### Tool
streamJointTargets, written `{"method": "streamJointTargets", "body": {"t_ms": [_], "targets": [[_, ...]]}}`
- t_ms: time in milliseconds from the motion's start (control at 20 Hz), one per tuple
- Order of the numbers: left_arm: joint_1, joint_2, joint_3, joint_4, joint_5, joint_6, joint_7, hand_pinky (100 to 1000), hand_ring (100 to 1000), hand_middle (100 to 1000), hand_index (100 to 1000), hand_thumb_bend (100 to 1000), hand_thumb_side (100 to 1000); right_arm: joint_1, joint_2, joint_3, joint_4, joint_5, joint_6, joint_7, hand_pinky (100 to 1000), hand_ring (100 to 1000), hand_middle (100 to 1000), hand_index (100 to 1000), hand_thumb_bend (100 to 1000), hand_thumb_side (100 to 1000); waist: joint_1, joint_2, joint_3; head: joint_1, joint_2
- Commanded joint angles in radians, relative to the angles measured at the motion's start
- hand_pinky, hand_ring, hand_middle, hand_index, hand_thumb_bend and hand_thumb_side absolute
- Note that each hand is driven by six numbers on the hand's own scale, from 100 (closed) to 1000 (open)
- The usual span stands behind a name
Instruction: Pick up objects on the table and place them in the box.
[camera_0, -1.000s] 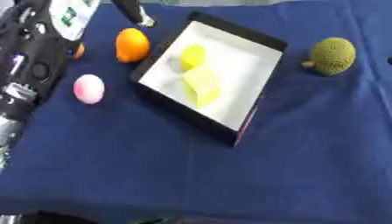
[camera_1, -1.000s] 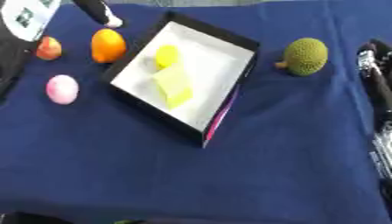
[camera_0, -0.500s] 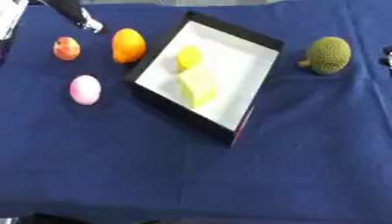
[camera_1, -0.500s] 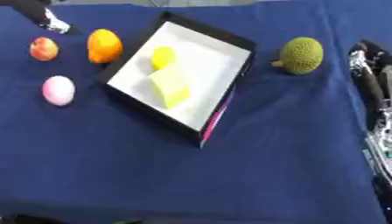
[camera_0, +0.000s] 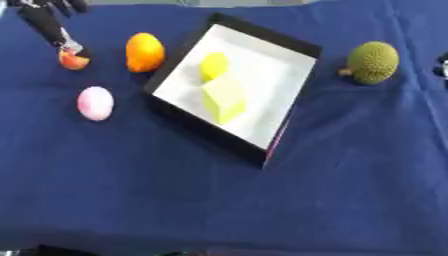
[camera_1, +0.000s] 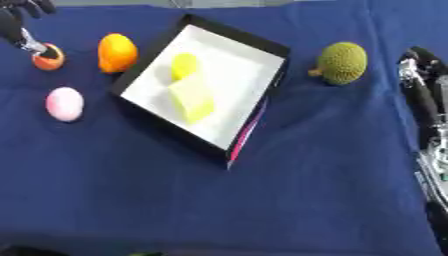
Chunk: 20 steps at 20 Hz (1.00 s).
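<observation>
Left eye view: the left robot hand (camera_0: 48, 20) reaches down from the upper left corner, fingers extended, one fingertip touching the small red-orange fruit (camera_0: 73, 61) on the blue bench (camera_0: 175, 200); the box (camera_0: 234, 87) holds two yellow pieces. Right eye view: the right robot hand (camera_1: 422, 85) lies at the right edge, finger state unclear; the green spiky fruit (camera_1: 340, 62) sits nearby.

Lay mid-bench: box (camera_0: 289, 47), holding two blocks (camera_0: 223, 97). Sat left of it: citrus fruit (camera_0: 144, 51), pink ball nearer, small fruit (camera_0: 73, 61) leftmost. Rested right of box: bumpy fruit (camera_0: 374, 62).
</observation>
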Motion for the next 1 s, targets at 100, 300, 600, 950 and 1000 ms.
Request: {"method": "streamJointTargets", "body": {"t_ms": [100, 300, 600, 950, 1000], "targets": [[-0.025, 0.016, 0.046, 0.052, -0.034, 0.004, 0.042, 833, 877, 869, 894, 583, 225, -0.02, -0.013, -0.013, -0.017, -0.001, -0.002, -0.003, 983, 845, 803, 898, 100, 716, -0.016, -0.028, -0.005, 0.004, -0.028], [-0.033, 0.014, 0.066, 0.091, -0.055, 0.016, 0.073, 836, 882, 873, 896, 588, 218, -0.027, -0.008, -0.015, -0.022, -0.003, -0.002, -0.005, 982, 845, 804, 898, 100, 720, -0.025, -0.011, -0.011, 0.01, -0.046], [-0.04, 0.009, 0.099, 0.138, -0.063, 0.038, 0.114, 846, 899, 890, 904, 562, 228, -0.035, -0.002, -0.016, -0.026, -0.005, 0.0, -0.008, 982, 845, 804, 898, 100, 723, -0.036, 0.01, -0.019, 0.017, -0.06], [-0.043, 0.003, 0.117, 0.178, -0.067, 0.053, 0.139, 842, 896, 886, 900, 550, 226, -0.041, 0.001, -0.016, -0.028, -0.007, 0.001, -0.009, 982, 846, 805, 898, 100, 726, -0.042, 0.024, -0.025, 0.024, -0.066], [-0.043, 0.002, 0.119, 0.182, -0.067, 0.055, 0.143, 841, 894, 885, 899, 542, 216, -0.042, 0.002, -0.016, -0.028, -0.007, 0.001, -0.009, 982, 846, 804, 898, 100, 727, -0.043, 0.025, -0.026, 0.024, -0.066]]}}
